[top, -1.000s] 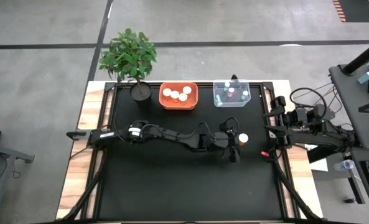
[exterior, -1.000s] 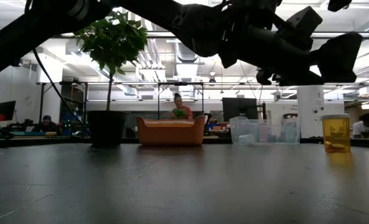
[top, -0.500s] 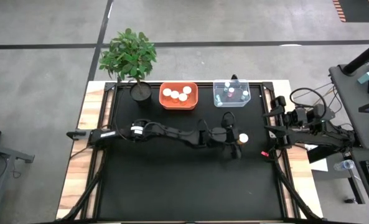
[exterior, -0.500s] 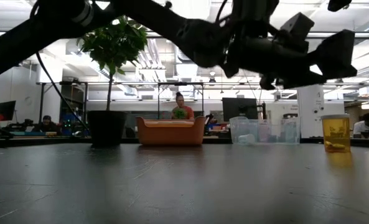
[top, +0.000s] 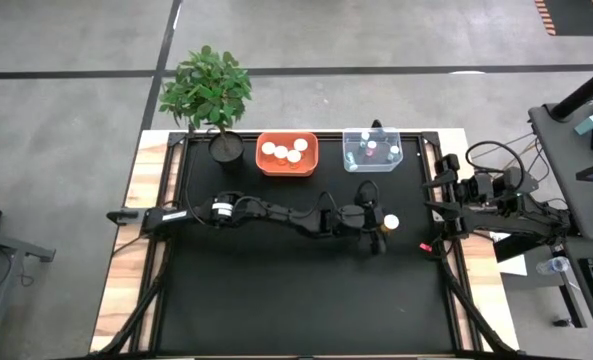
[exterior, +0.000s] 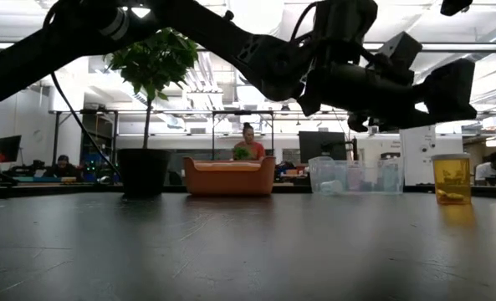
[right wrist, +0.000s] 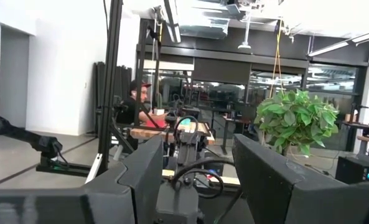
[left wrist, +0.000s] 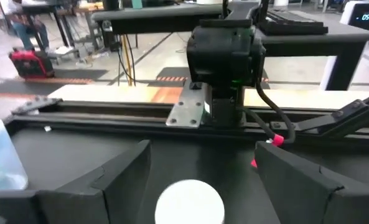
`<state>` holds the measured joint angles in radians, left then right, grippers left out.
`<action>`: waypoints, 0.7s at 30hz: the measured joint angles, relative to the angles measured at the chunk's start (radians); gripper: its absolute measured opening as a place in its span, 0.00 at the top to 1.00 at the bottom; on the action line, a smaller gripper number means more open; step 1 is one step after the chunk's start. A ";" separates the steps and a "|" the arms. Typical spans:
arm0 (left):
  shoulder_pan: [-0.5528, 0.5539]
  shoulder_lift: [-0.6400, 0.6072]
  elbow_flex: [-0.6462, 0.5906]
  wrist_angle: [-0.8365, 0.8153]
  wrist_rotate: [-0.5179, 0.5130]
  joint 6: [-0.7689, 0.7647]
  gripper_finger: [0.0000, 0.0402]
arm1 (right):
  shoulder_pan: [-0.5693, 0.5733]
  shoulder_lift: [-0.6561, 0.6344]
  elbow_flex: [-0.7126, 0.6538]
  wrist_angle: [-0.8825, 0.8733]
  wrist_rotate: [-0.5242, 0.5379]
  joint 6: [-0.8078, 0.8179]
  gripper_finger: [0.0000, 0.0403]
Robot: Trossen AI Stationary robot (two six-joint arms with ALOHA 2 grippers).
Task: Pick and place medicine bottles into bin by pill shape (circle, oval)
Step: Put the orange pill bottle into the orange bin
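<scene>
One bottle (top: 390, 222) left on the mat as far as I can see from above, an amber one with a white cap, standing upright near the right edge, well apart from both bins. The orange bin (top: 287, 154) and the clear bin (top: 372, 150) at the back already have bottles in them, so I'd say I'm on the last pick. My left arm is stretched across the mat with the left gripper (top: 374, 238) hovering just beside the bottle, fingers spread wide and nothing between them yet. The right gripper (top: 446, 212) is parked off the right edge of the mat, fingers partly apart, holding nothing. Next move, as I judge it: line up over the cap, drop down, and close on the body without knocking it over. View differences: the left wrist cam shows the white cap (left wrist: 190, 201) sitting right between my two fingers (left wrist: 100, 185), which the overhead can't confirm. The low cam shows the bottle (exterior: 452, 178) has pills inside, but I can't tell their shape from here, so which bin it goes to is open.
</scene>
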<state>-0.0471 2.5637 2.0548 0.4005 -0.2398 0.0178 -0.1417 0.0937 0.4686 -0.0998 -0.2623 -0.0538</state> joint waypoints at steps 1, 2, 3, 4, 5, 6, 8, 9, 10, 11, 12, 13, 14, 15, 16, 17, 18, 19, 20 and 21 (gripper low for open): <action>0.001 0.000 0.000 -0.005 0.000 -0.012 0.33 | 0.000 0.000 0.000 0.000 0.000 -0.001 0.54; 0.002 0.000 0.000 -0.017 0.000 -0.021 0.33 | 0.000 0.000 0.000 0.000 0.000 -0.002 0.54; 0.002 0.000 0.000 -0.030 0.000 -0.029 0.33 | 0.000 0.000 0.000 0.000 0.000 -0.002 0.54; 0.004 0.000 0.000 -0.041 0.000 -0.031 0.33 | 0.000 0.000 0.000 0.000 0.000 -0.002 0.54; 0.005 0.000 0.000 -0.048 0.000 -0.032 0.33 | 0.000 0.000 0.000 0.000 0.000 -0.003 0.54; 0.006 0.000 0.000 -0.051 0.000 -0.031 0.32 | 0.000 0.000 0.000 0.000 0.000 -0.002 0.54; 0.007 0.000 0.000 -0.052 0.000 -0.031 0.30 | 0.000 0.000 0.000 -0.001 0.000 -0.002 0.54; 0.007 0.000 0.000 -0.052 0.000 -0.032 0.28 | 0.000 0.000 0.000 -0.001 0.000 -0.002 0.54; 0.007 0.000 0.000 -0.052 0.000 -0.032 0.26 | 0.000 0.000 0.000 -0.001 0.000 -0.002 0.54; 0.007 0.000 0.000 -0.052 0.000 -0.032 0.24 | 0.000 0.000 0.000 -0.002 0.000 -0.002 0.54; 0.006 0.000 0.000 -0.053 0.000 -0.032 0.21 | 0.000 0.000 0.000 -0.002 0.000 -0.002 0.54; 0.006 0.000 0.000 -0.054 0.000 -0.032 0.19 | 0.000 0.000 0.000 -0.003 0.000 -0.003 0.54; 0.006 0.000 0.000 -0.054 0.000 -0.031 0.17 | 0.000 0.000 0.000 -0.005 0.000 -0.003 0.54; 0.006 0.000 0.000 -0.054 0.000 -0.031 0.16 | 0.000 0.000 0.000 -0.007 0.000 -0.002 0.54; 0.006 0.000 0.000 -0.054 0.000 -0.031 0.14 | 0.000 0.000 0.000 -0.008 0.000 -0.003 0.54; 0.007 0.000 0.000 -0.054 0.003 -0.031 0.14 | 0.000 0.000 0.000 -0.008 0.000 -0.003 0.54; 0.007 0.000 0.000 -0.054 0.006 -0.031 0.13 | 0.000 0.000 0.000 -0.008 0.000 -0.007 0.54; 0.008 0.000 0.000 -0.057 0.011 -0.031 0.13 | 0.000 0.000 0.000 -0.008 0.000 -0.009 0.54; 0.008 0.000 0.000 -0.061 0.015 -0.031 0.13 | 0.000 0.000 0.000 -0.008 0.000 -0.009 0.54; 0.008 0.000 0.000 -0.062 0.016 -0.031 0.13 | 0.000 0.000 0.000 -0.009 0.000 -0.009 0.54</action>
<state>-0.0391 2.5635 2.0548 0.3381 -0.2240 -0.0128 -0.1417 0.0940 0.4686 -0.1084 -0.2626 -0.0628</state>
